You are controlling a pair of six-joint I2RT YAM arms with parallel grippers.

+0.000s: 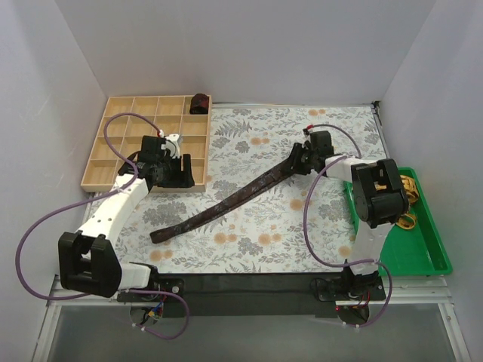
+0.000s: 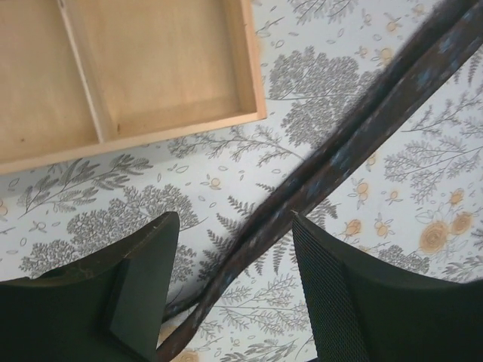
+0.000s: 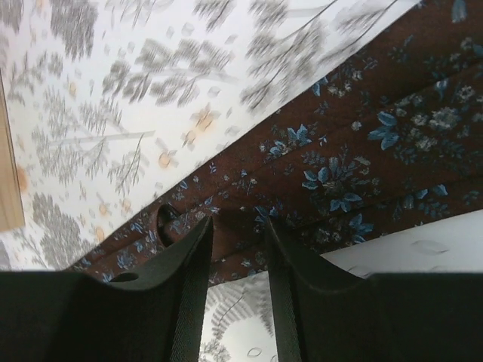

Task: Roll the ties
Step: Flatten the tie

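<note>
Right jaws clenched on far end of maroon floral tie, which trails diagonally over tabletop. Left jaws released, empty; tie's mid-length just ahead, wooden tray alongside.

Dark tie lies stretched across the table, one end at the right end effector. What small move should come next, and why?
Probably lower the left end effector and close it on the tie. Its fingers stand open with the tie running below them, the tie lies unrolled, and the right end effector already pinches the far end.
</note>
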